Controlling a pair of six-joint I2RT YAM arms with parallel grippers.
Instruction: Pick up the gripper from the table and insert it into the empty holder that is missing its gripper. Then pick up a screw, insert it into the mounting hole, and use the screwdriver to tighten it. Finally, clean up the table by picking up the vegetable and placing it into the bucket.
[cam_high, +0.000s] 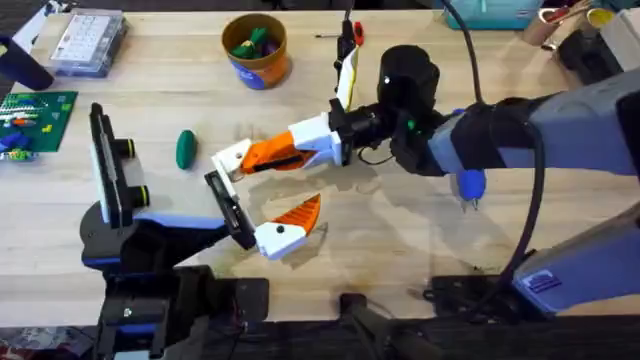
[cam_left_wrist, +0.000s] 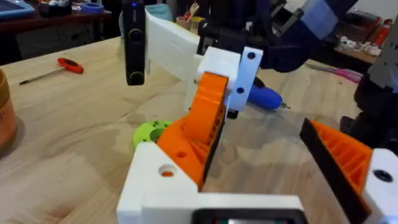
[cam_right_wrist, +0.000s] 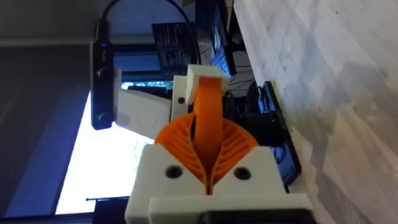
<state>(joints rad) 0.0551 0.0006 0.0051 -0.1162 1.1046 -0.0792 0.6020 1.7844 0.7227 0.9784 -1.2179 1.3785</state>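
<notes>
The loose gripper (cam_high: 245, 158) is a white block with an orange ribbed finger. My right gripper (cam_high: 300, 150) is shut on its orange part, and it holds the white end at the left arm's black holder rail (cam_high: 228, 208). The left wrist view shows that piece (cam_left_wrist: 186, 143) close up, with the right gripper (cam_left_wrist: 239, 71) clamped on it. In the right wrist view the orange pads (cam_right_wrist: 233, 146) squeeze the piece (cam_right_wrist: 208, 102). My left gripper (cam_high: 255, 195) stands open, one finger (cam_high: 285, 228) mounted. The dark green vegetable (cam_high: 185, 149) lies left of them. The bucket (cam_high: 255, 48) stands at the back. The blue screwdriver (cam_high: 468, 185) lies under the right arm.
A clear parts box (cam_high: 90, 40) and a green board (cam_high: 35, 118) sit at the far left. The left arm's black wrist camera rises beside the vegetable. A red-handled tool (cam_high: 350, 33) lies at the back. A lime green round piece (cam_left_wrist: 152, 132) rests under the grippers.
</notes>
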